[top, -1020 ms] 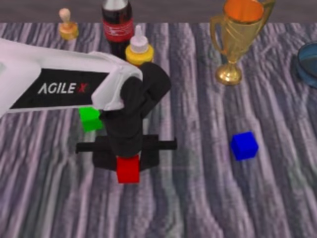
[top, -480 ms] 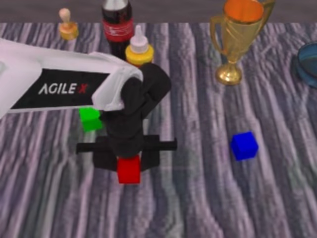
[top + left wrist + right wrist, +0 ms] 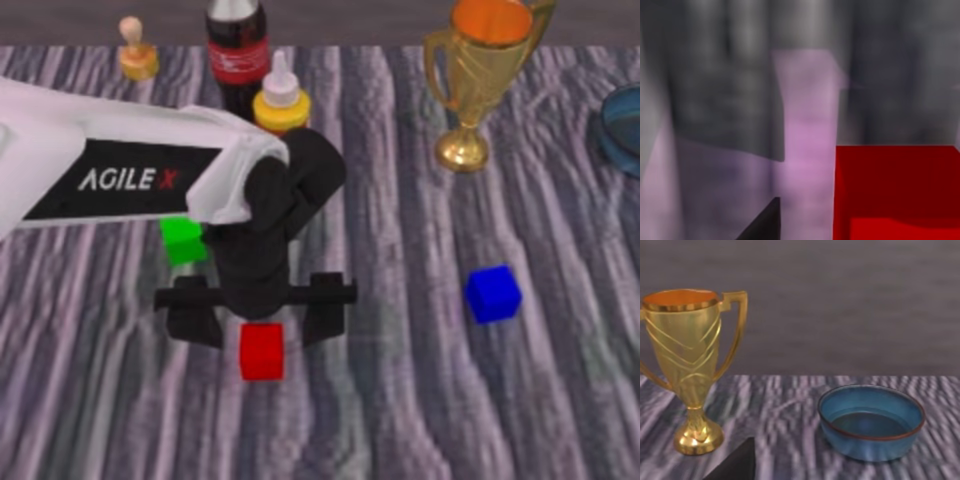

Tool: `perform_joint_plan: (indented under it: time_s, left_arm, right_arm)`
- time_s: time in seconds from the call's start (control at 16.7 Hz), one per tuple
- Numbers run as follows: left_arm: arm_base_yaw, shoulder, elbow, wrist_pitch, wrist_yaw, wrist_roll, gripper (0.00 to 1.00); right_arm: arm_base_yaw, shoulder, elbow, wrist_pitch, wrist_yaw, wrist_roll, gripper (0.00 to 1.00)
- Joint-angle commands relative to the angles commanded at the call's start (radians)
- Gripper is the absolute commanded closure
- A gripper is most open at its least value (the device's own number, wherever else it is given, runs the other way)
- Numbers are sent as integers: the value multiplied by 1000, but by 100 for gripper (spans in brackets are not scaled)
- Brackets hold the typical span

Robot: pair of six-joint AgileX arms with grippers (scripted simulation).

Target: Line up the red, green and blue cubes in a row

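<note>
The red cube (image 3: 261, 351) rests on the table, just in front of my left gripper (image 3: 258, 322), which stands open with its fingers spread wide to either side and touching nothing. In the left wrist view the red cube (image 3: 896, 192) fills one corner beside one dark finger (image 3: 764, 224). The green cube (image 3: 183, 240) sits behind and to the left, partly hidden under my left arm. The blue cube (image 3: 492, 293) lies alone to the right. My right gripper is out of the top view; its wrist view shows one finger (image 3: 736, 464) with open space beside it.
Along the back edge stand a cola bottle (image 3: 237, 50), a yellow squeeze bottle (image 3: 280, 100), a small wooden pawn (image 3: 137, 55) and a gold trophy (image 3: 478, 70). A blue bowl (image 3: 871, 421) sits at the far right edge.
My left gripper has opened and let go of the red cube, which now sits on the table slightly nearer the front. The arm has hardly moved.
</note>
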Motion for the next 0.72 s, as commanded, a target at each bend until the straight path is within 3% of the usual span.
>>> perform_joint_plan:
  time_s: [0.48, 0.72]
  left_arm:
    - [1, -2, 3, -4, 0, 0, 0]
    - [8, -41, 70, -113, -1, -6, 0]
  right_arm:
    - [0, 0, 0, 0, 0, 0, 0]
    - [0, 0, 0, 0, 0, 0, 0]
